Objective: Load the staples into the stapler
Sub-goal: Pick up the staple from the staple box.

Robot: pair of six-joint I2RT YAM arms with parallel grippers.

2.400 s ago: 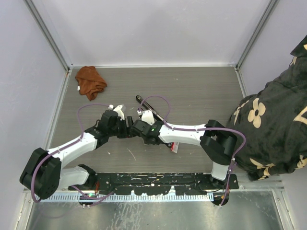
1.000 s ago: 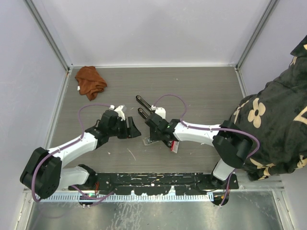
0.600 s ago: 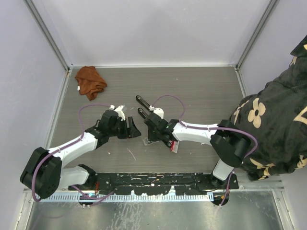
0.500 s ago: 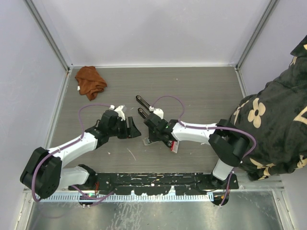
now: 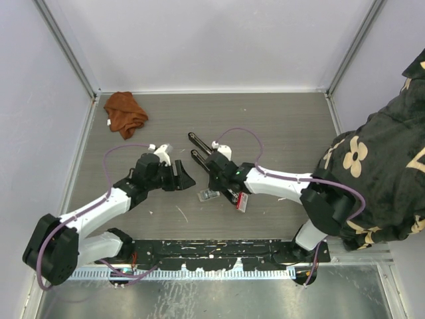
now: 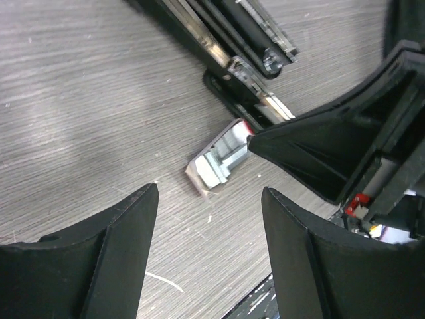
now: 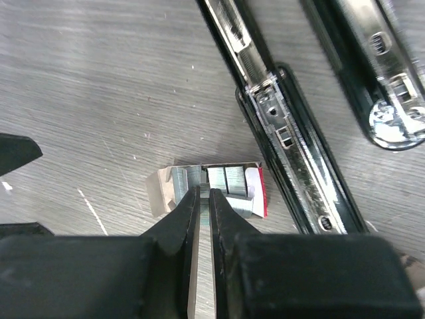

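Staples (image 7: 226, 181) in small tray (image 7: 159, 189) on table (image 7: 80, 80); tray's long axis crosswise in right wrist view, red end (image 7: 261, 193) just beside open stapler (image 7: 292, 153). Right claw (image 7: 204, 194) nearly clenched, pinching staples. Left claw (image 6: 209, 193) spread wide, empty, nearby.

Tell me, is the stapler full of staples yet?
Not yet. Done: the stapler lies open, no staples showing inside. In hand: the right gripper pinches a staple strip over the tray. Left: slide it into the stapler, then close it.

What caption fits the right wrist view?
Right gripper closed on staples in their tray, beside the opened stapler.
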